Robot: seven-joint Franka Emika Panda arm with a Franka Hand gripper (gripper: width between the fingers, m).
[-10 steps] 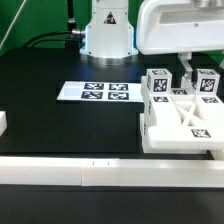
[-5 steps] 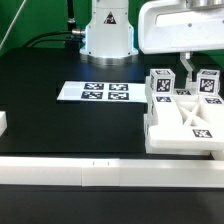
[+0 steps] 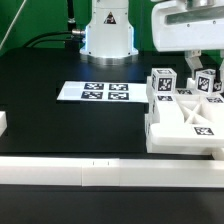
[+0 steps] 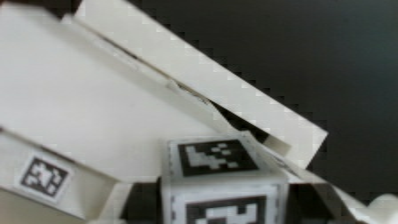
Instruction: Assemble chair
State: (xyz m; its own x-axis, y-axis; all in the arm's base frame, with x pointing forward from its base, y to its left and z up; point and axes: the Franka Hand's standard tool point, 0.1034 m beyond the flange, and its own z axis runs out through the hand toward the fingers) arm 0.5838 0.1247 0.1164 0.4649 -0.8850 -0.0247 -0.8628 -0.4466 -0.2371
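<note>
A: Where is the chair [image 3: 185, 118] now?

B: It stands on the black table [image 3: 60, 125], at the exterior view's right, just behind the long white rail [image 3: 110, 172]. It is only partly built. I count 1 X-braced frame lying flat on top of a white block, and 2 small tagged cubes at its far edge: 1 cube [image 3: 161, 84] toward the exterior view's left and the other cube [image 3: 207, 82] toward its right.

A: And the gripper [image 3: 199, 68]?

B: It hangs directly above the right cube, so that cube lies straight below the claw, between the 2 fingers. The wrist view shows the same: the cube [image 4: 221, 170] sits in the middle, with the pale frame [image 4: 80, 110] beside it.

A: Is the claw clamped on it?

B: Yes. The fingers stand at both sides of the cube, part-way apart, and they press on it.

A: What does the next move depend on?

B: In my judgement, on this vertical line. The cube is almost equal on all sides, so it has no long axis to follow; the claw must keep centred over it and turn about the vertical.

A: Other things?

B: 1 marker board [image 3: 94, 92] lies well apart, toward the exterior view's left, and there is only 1 arm.
</note>
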